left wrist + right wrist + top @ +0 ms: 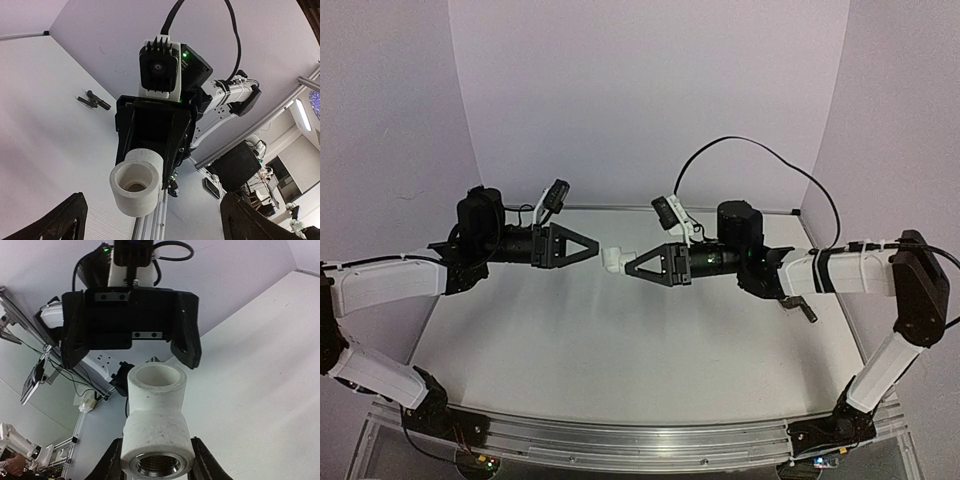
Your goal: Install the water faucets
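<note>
The right gripper (626,264) is clamped on the white fitting (613,258) and holds it in the air over the middle of the table (570,350). The left gripper (594,247) faces it from 9 o'clock, jaws spread and empty. The black tap (801,308) lies on the table at about 4 o'clock, beneath the right forearm (840,270) and well apart from both grippers.

Two things look likely to go wrong. The free arm would have to reach across under its partner to fetch the tap, and could knock it. The fitting is also pinched only at its threaded end, so pushing or twisting the tap in could turn it or pop it loose.

The fitting's long axis runs 3-to-9, with its plain mouth toward 9 o'clock. The tap lies roughly 10-to-4.
</note>
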